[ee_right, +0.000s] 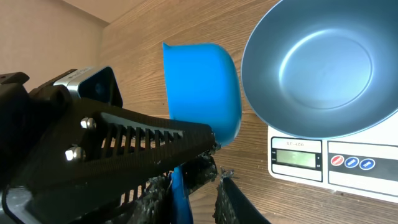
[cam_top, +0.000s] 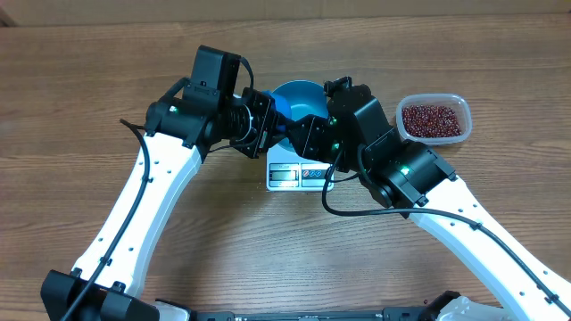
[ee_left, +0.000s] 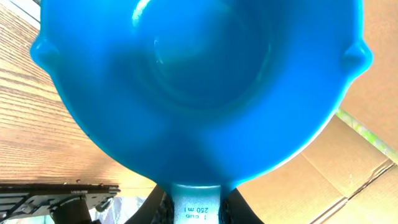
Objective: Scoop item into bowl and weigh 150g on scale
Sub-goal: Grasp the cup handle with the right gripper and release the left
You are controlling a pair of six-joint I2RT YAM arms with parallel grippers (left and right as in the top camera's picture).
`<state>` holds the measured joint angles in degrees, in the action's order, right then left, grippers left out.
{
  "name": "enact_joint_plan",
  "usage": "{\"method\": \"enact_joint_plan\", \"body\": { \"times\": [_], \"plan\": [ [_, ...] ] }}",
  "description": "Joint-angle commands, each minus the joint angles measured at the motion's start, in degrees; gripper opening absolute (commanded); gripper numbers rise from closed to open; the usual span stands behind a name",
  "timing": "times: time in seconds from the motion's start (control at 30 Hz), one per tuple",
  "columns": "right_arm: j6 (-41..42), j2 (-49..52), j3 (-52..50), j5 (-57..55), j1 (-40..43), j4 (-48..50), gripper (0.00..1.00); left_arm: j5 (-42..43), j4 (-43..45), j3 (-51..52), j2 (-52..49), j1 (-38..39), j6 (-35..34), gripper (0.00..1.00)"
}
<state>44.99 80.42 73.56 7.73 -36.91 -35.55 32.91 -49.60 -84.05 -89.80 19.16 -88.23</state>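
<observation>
Across the wooden bench, two white arms reach in from the near edge and meet over the scale, one from each side.

One deep blue bowl sits on the scale. It is wider than the platform and covers all but the front strip, and its inside is bare. One clear plastic tub stands on the bench to the right of the scale, apart from it. It holds the whole heap of small red-brown beans, too many to count.

The scale is a flat white square. One grey display and three round buttons show on its front strip, clear of the bowl.

One blue scoop, marked as a one-cup measure on its handle, hangs just left of the scale beside the bowl's rim, tipped on its side and empty. The left end effector is closed narrowly on the scoop's handle, a dark finger at each side.

The right end effector sits high over the middle of the scale, close against the left one. Its jaws are narrow, with a blue strip between them that appears to be the same handle. I cannot tell whether they clamp it.
</observation>
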Motion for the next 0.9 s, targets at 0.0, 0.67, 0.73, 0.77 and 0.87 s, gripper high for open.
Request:
{"method": "enact_joint_plan", "body": {
  "times": [0.0, 0.67, 0.73, 0.77, 0.87],
  "plan": [
    [0.24, 0.09, 1.42, 0.46, -0.22, 0.59, 0.24, 1.70, 0.15, -0.90, 0.09, 0.55, -0.72, 0.04],
    [-3.52, 0.07, 1.42, -0.48, -0.22, 0.76, 0.04, 2.36, 0.46, -0.90, 0.09, 0.55, 0.44, 0.40],
    [-5.14, 0.07, 1.42, -0.66, -0.07, 0.48, 0.04, 1.42, 0.50, -0.90, 0.09, 0.55, 2.99, 0.53],
    [-6.23, 0.07, 1.42, -0.61, 0.11, 0.28, 0.04, 0.55, 0.48, -0.90, 0.09, 0.52, 4.98, 0.61],
    [-9.03, 0.07, 1.42, -0.61, 1.07, -0.76, 0.04, -2.21, 0.59, -0.90, 0.09, 0.52, 12.52, 0.84]
  ]
}}
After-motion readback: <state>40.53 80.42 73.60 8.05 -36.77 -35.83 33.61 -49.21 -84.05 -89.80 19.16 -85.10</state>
